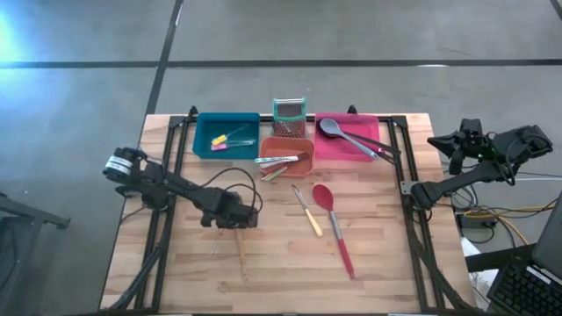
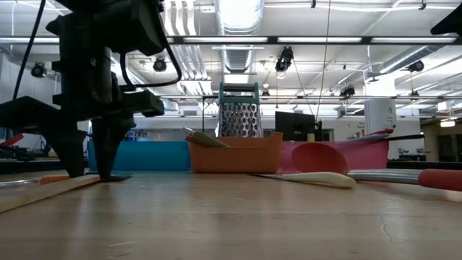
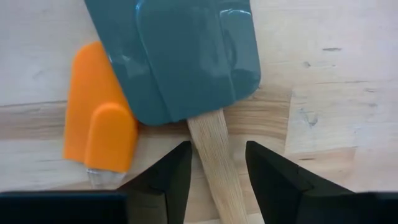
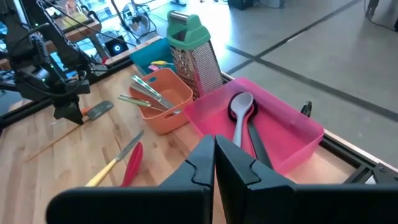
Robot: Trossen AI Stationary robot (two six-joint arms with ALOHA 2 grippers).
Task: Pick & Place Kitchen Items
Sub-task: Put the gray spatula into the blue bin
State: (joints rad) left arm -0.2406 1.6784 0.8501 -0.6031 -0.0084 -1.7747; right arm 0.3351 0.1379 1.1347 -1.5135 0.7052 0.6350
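the left gripper (image 3: pixel 214 171) is down at the tabletop on the left half of the table, its fingers (image 3: pixel 165 177) parted and straddling the wooden handle of a teal spatula (image 3: pixel 186 56); the gap is only a little wider than the handle, and i cannot tell whether the pads touch it, so i'd say it is set for a pinch rather than holding anything yet. beside that spatula lies an orange spatula (image 3: pixel 96 127), its head tucked against the teal blade, which is probably why the claw goes for the bare handle and not the head.

the right gripper (image 4: pixel 214 168) waits off the table's right edge, fingers pressed together on nothing.

sorting seems part done. counted: three bins at the back, the blue bin (image 1: pixel 226 135) with small pink and yellow tools, the orange bin (image 1: pixel 287 154) with metal cutlery poking over its rim, the pink bin (image 1: pixel 347 139) with two long spoons. one grater (image 1: pixel 289 117) stands behind them. loose on the wood: one red spoon (image 1: pixel 332 224), one yellow-handled knife (image 1: pixel 307 211), and the two spatulas.
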